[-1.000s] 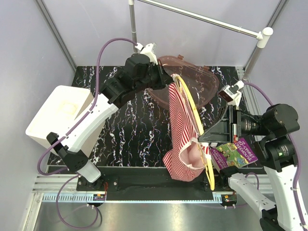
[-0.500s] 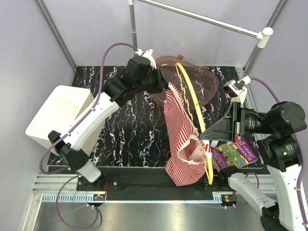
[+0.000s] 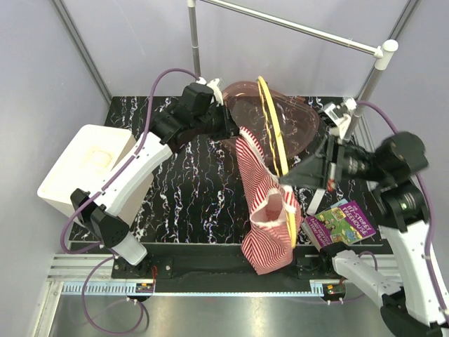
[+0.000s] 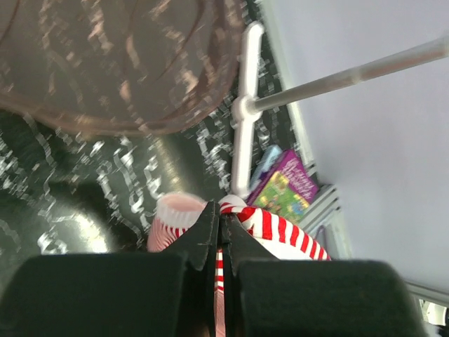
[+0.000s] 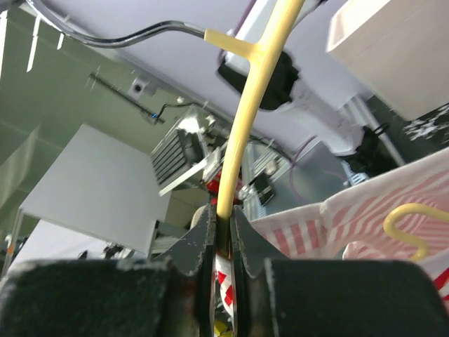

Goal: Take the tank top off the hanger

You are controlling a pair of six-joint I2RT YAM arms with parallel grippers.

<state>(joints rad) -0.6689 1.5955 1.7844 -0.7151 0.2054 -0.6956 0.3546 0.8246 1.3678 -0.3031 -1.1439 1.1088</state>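
Note:
The red-and-white striped tank top [image 3: 263, 193] hangs in the air over the table's middle. My left gripper [image 3: 233, 130] is shut on its upper edge; in the left wrist view the striped cloth [image 4: 284, 228] sits pinched between the jaws [image 4: 221, 221]. The yellow hanger [image 3: 272, 123] stands on edge beside the garment, its upper part bare, its lower end [image 3: 290, 235] still against the cloth near an armhole. My right gripper [image 3: 286, 180] is shut on the hanger's bar [image 5: 256, 91], jaws [image 5: 223, 219] closed around it. The silver hook [image 5: 126, 35] shows at the upper left.
A translucent pink bowl [image 3: 295, 119] lies at the back of the black marbled table [image 3: 175, 189]. A white box [image 3: 84, 168] stands at the left. A purple picture book [image 3: 347, 225] lies at the front right. A grey rail [image 3: 295, 28] runs overhead at the back.
My left gripper has moved down and slightly left, pulling the tank top's upper edge off the hanger. My right gripper has lifted the hanger back and up, so more of its bar is bare.

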